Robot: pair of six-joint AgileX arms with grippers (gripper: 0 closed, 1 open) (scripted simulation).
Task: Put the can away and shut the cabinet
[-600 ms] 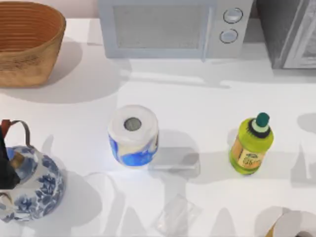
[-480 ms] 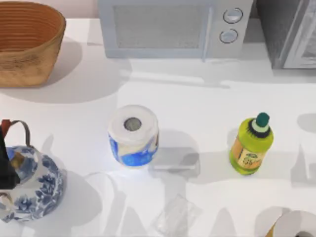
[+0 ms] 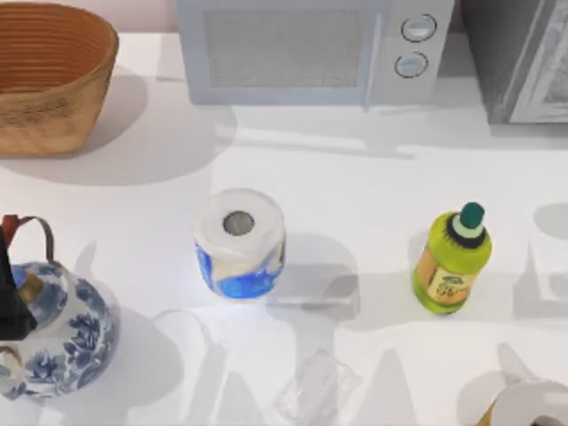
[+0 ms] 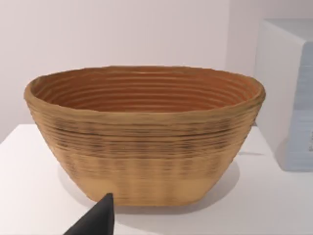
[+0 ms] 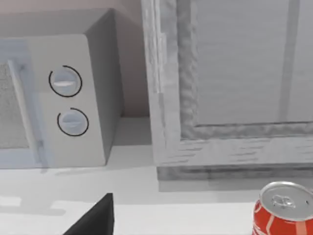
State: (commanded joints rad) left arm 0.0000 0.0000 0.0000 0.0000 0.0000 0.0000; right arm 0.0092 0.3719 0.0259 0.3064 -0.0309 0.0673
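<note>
Shadows shifted; can [image 5: 282,209] near right end effector [image 5: 95,218].

No text can be read with any certainty. The green bottle [image 3: 451,263] carries an orange label with dark marks that may be lettering, but they are too small to make out from the top view. The red can [image 5: 282,211] shows white curved markings on its side, perhaps part of a logo, and no letters can be told.
</note>
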